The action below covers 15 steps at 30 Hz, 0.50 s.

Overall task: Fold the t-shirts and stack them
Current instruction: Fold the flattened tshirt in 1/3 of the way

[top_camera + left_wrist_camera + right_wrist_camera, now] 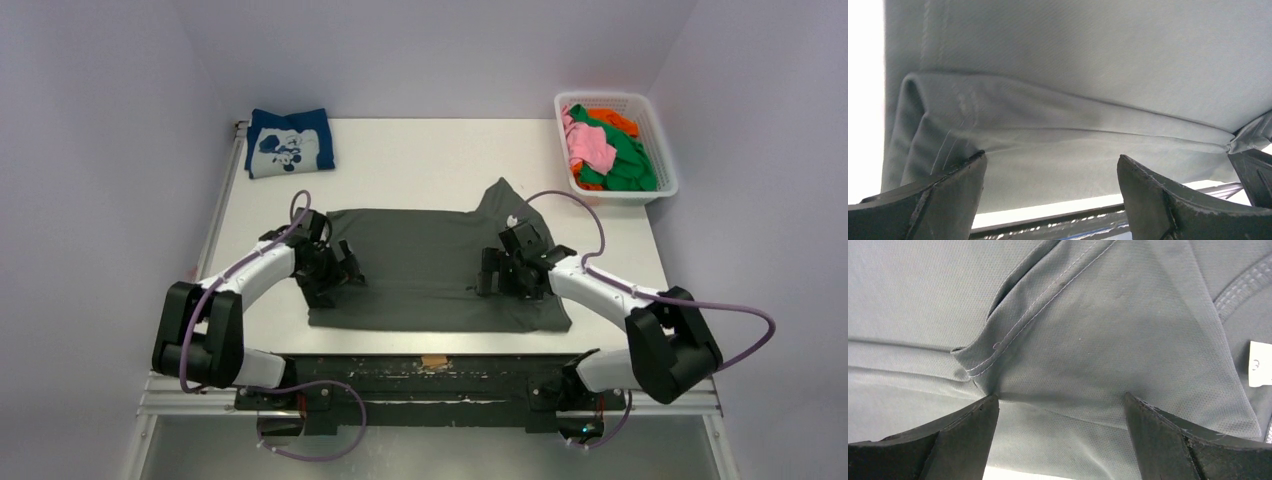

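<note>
A white table with a smooth top fills the middle of the overhead view. In its far right corner stands a white plastic mesh basket, its long side running along the table's right edge. A dark bar runs along the near edge, with a small tan scrap of tape stuck on it. Pale lilac walls close in on three sides.

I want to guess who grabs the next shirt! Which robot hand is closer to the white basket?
Right. The right gripper is over the right part of the dark grey t-shirt, the side toward the basket; the left gripper is at its left edge, farther away.
</note>
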### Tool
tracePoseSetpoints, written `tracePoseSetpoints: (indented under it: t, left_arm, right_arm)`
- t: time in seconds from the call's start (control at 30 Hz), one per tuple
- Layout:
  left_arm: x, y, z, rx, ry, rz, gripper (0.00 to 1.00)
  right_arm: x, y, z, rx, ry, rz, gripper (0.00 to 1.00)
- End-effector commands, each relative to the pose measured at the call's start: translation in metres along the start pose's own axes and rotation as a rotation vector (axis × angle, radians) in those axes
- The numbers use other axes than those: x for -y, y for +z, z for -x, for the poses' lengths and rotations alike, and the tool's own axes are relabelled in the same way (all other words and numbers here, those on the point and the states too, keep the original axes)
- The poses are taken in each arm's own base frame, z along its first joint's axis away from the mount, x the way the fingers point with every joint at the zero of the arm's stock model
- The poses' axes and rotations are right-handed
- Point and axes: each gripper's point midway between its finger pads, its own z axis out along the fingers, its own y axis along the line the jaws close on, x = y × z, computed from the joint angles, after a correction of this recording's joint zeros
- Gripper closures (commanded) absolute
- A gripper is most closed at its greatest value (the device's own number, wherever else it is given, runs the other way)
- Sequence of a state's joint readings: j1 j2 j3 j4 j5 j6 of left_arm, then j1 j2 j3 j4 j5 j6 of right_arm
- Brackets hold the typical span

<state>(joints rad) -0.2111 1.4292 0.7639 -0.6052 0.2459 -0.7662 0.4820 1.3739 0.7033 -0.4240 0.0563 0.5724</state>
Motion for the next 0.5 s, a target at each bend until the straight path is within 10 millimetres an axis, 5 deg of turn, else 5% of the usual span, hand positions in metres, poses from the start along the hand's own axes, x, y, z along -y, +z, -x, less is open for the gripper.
tracePoseSetpoints:
  t: [0.0, 0.1, 0.23, 0.47]
  left_arm:
    - [-0.027, -0.010, -0.034, -0.075, -0.020, 0.068, 0.00]
    - [-0.021, -0.017, -0.039, -0.074, -0.022, 0.023, 0.00]
    - [0.005, -0.040, -0.023, -0.017, 0.005, -0.054, 0.00]
    - [0.053, -0.089, 0.059, 0.267, 0.093, -0.116, 0.00]
  right_arm:
    - [0.023, -0.018, -0.052, -0.137, 0.047, -0.108, 0.06]
    - [0.022, -0.029, -0.038, -0.091, 0.037, -0.117, 0.05]
    - [-0.001, -0.054, 0.010, 0.019, 0.021, -0.075, 0.02]
    - [-0.035, -0.084, 0.109, 0.286, -0.035, -0.019, 0.01]
